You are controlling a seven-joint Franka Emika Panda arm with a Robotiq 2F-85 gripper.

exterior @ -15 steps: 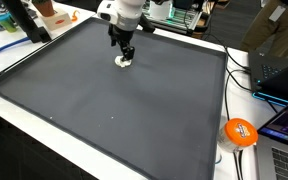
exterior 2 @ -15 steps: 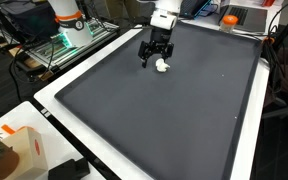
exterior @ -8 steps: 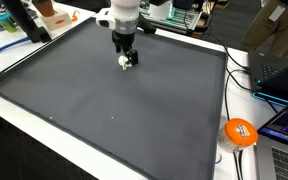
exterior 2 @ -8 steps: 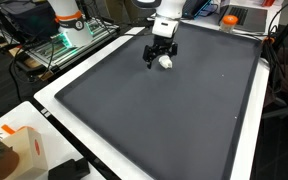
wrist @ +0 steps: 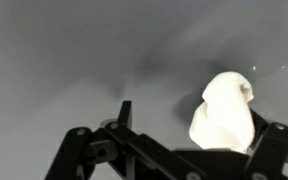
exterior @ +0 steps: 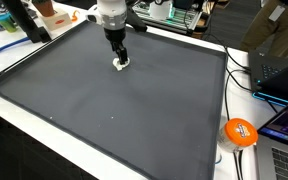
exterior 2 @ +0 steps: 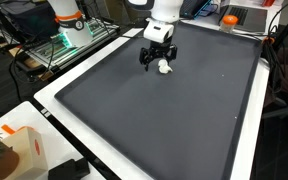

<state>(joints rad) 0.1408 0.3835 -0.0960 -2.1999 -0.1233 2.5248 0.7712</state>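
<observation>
A small white lump point(wrist: 224, 108) lies on the dark mat point(exterior: 134, 115), right beneath the hand point(exterior 2: 156, 62); in the wrist view it sits between the two fingers point(wrist: 124, 112), much nearer one than the other, and whether it touches that finger cannot be told; nothing is gripped, and the jaws stand spread wide.

The arm point(exterior: 111, 12) comes down from above with its white wrist upright and the black hand pointing straight down at the mat; the fingertips hang close over the surface, just beside the lump; in both exterior views the lump shows as a pale spot at the foot of the hand.

The mat is dark grey, flat and bordered by a raised rim; it covers nearly the whole desk point(exterior 2: 49, 100), whose white edge shows around it; the hand works over the mat's far part, well apart from the near rim.

Beyond the mat, far from the hand: a jar with an orange lid point(exterior: 240, 132) on the desk's edge, cables point(exterior: 240, 72) and a laptop point(exterior: 286, 150) close to it; the arm's own white base with an orange ring point(exterior 2: 68, 18) and green-lit electronics point(exterior 2: 54, 45) stand off the desk; an orange-and-white box point(exterior 2: 24, 150) lies at the near corner.

The orange lid bears pale marks, too small to read.
</observation>
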